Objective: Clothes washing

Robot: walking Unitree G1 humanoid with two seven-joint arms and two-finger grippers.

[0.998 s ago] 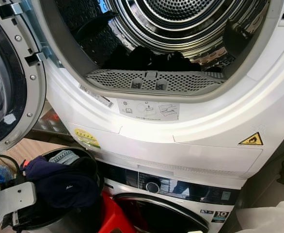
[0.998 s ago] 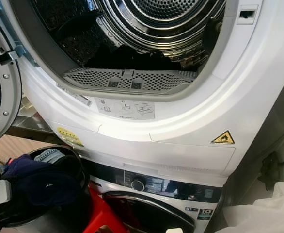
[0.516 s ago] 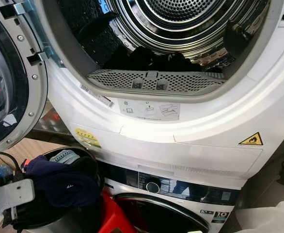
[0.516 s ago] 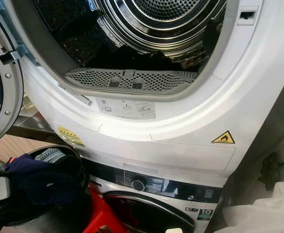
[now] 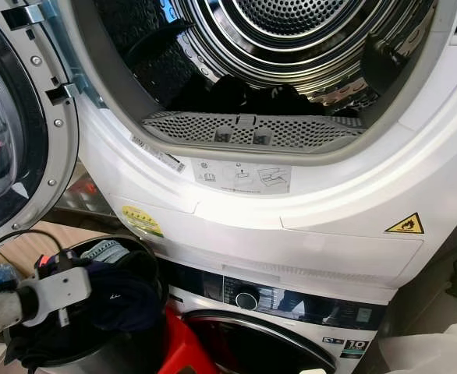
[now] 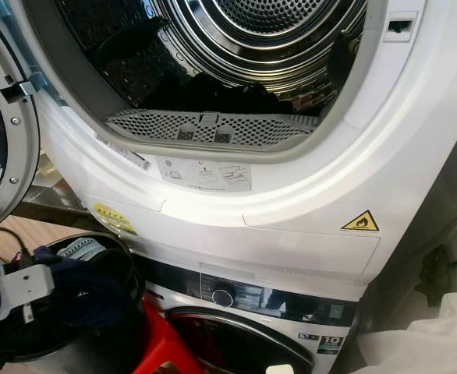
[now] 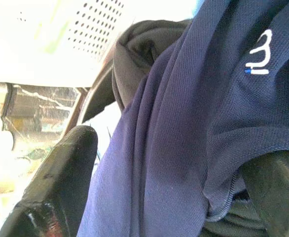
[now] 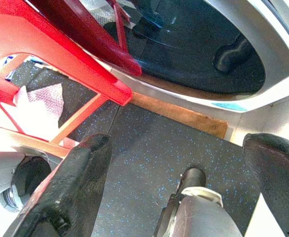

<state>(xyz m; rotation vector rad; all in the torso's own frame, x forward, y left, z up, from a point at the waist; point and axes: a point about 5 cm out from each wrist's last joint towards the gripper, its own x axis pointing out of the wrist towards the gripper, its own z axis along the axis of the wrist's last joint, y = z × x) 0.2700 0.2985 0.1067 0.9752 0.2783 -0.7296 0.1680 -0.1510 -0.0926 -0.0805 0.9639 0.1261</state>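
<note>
Item, stacked machines before me: an upper dryer in glossy white plastic, its round door swung out to my left, over a lower washer with a dark control strip and a dial. Item, the drum: ribbed bright steel, perforated at the back, with a grey mesh lint filter across the lip; a few dark garments lie low inside, so I judge loading begun but not finished. Item, a round black laundry basket at lower left, beside a red plastic stool, holding a heap that includes a navy shirt of fine knitted mesh, soft and folded, with a small white logo, and under it a darker grey-green cloth. Item, my left end effector: down in the basket, fingers spread wide with the navy shirt lying between them, not yet pinched as far as I can tell. Item, my right end effector: hanging idle, fingers wide apart and holding nothing, over speckled dark floor near the washer door. Remaining, in my judgement: closing on the shirt, lifting it to the drum, clearing the basket, shutting the door
</note>
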